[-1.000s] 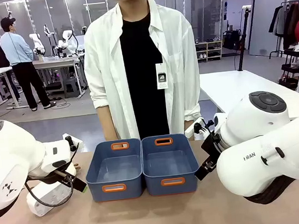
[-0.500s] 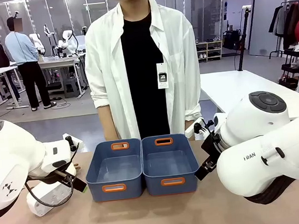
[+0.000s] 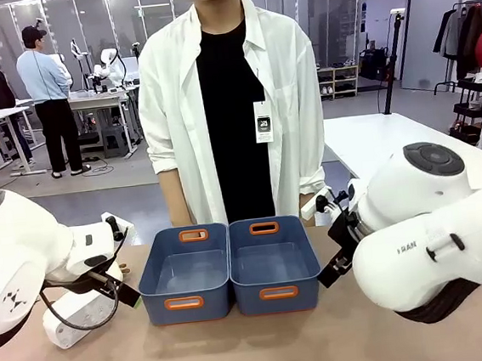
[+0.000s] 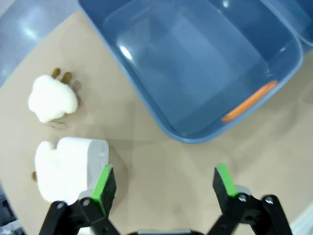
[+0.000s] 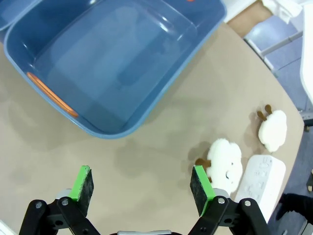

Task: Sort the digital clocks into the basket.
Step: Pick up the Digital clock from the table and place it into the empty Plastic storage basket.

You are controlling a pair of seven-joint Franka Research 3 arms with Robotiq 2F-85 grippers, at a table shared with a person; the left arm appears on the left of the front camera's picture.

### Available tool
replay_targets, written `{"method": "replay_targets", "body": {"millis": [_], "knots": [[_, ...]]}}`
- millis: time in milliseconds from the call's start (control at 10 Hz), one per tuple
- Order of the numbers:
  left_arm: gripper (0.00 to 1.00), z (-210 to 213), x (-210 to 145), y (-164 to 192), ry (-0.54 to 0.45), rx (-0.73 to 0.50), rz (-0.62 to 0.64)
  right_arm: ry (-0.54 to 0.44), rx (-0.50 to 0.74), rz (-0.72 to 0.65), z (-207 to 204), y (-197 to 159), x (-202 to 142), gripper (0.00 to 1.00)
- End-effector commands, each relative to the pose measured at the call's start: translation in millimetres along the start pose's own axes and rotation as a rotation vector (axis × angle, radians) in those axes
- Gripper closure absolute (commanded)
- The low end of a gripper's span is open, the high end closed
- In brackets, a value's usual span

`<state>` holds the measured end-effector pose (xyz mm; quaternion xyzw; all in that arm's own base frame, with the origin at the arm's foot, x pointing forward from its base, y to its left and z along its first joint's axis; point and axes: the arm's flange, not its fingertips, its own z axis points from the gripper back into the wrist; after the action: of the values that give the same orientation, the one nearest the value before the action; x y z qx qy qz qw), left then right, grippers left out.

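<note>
Currently left bin (image 3: 211, 308) and right bin (image 3: 308, 298) sit side by side on the surface (image 3: 240, 351), in front of a person (image 3: 234, 104). Left jaws hang open by the left bin's corner, with one clock (image 4: 80, 159) just beside a green pad (image 4: 104, 182) and next to a plush (image 4: 45, 172). Right jaws are also open, empty, near the right bin; the second clock (image 5: 261, 181) lies on the surface beyond another plush (image 5: 225, 164), well apart from that bin.

White digital clocks (image 4: 78, 157) resting outside, empty slate-blue basket (image 3: 215, 307)
</note>
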<state>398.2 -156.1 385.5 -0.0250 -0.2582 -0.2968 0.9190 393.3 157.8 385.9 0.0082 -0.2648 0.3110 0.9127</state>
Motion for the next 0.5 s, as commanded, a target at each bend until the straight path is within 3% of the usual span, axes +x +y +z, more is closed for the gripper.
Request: {"method": "replay_targets", "body": {"millis": [0,200,400], "knots": [[0.0,37,13,19,0.111,-0.114,0.025,0.04,0.11,-0.061,43,-16,9,0.0],[0.0,50,13,44,0.105,-0.4,0.136,0.042,0.286,-0.127,60,-33,9,0.0],[0.0,54,-7,81,0.059,-0.732,0.307,-0.065,0.613,-0.256,59,-58,-11,0.0]]}}
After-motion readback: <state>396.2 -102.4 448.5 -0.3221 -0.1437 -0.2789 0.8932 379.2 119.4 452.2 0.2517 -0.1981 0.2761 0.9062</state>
